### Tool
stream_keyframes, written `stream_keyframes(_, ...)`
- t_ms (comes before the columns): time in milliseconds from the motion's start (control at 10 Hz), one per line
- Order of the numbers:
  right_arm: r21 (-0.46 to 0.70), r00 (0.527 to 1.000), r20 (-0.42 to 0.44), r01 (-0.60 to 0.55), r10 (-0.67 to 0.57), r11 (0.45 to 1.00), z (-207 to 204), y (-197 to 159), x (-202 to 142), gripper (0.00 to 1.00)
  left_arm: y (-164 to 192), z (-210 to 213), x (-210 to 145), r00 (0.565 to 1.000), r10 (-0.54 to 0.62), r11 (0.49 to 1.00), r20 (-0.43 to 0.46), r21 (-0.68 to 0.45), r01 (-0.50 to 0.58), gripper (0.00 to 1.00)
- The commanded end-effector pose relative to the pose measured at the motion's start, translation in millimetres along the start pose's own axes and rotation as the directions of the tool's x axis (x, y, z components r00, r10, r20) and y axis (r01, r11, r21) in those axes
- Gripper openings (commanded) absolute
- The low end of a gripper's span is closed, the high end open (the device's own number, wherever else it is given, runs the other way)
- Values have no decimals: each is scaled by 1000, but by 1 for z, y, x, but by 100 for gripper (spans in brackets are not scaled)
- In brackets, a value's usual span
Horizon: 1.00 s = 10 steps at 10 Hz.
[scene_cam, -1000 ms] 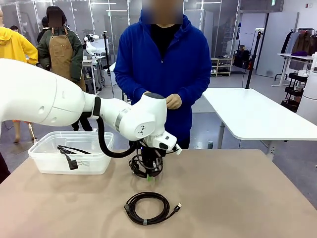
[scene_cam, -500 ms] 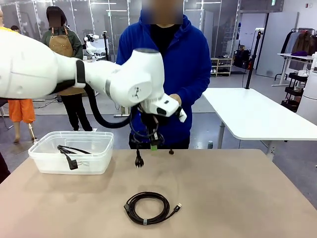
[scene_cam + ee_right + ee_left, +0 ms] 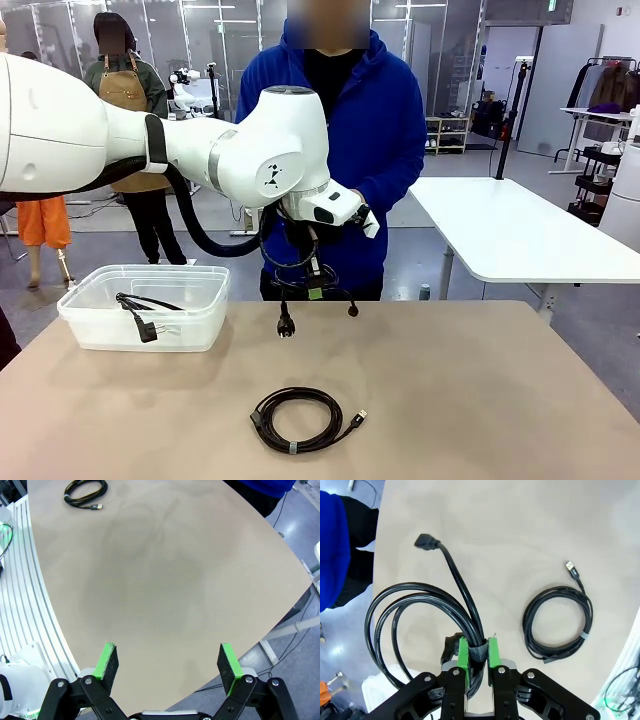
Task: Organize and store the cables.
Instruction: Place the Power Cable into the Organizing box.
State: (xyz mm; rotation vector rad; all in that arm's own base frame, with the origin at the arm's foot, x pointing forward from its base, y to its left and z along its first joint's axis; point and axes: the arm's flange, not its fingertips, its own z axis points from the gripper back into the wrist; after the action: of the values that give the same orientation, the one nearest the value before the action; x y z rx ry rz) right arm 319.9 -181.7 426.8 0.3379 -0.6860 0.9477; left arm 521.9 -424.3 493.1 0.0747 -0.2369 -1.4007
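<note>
The left fingers (image 3: pixel 463 652) were clamped on the strap of a coiled power cable (image 3: pixel 427 594), held above the counter (image 3: pixel 480 400) near a clear tub (image 3: pixel 100 338). One cable (image 3: pixel 140 305) lay in the tub, and another coil (image 3: pixel 257 418) waited on the counter. The right fingers (image 3: pixel 111 661) stood wide apart and empty. Roughly a third of the task looked done.

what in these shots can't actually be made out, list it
- Front view: left hand mostly hidden behind its white wrist and the held cable, so the grip is unreadable there.
- Left wrist view: held cable's lower loops cut off behind the hand's black body.
- Front view: clear bin wall blurs the cable inside; how many, unclear.
- Right wrist view: coiled cable on the table too small to tell its plug.
</note>
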Motion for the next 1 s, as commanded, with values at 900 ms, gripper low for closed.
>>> stream_keyframes(900, 1, 1000, 11, 1, -1, 1000, 0, 1, 1, 100, 62, 121, -224, 900, -418, 884, 123, 284, 372, 18)
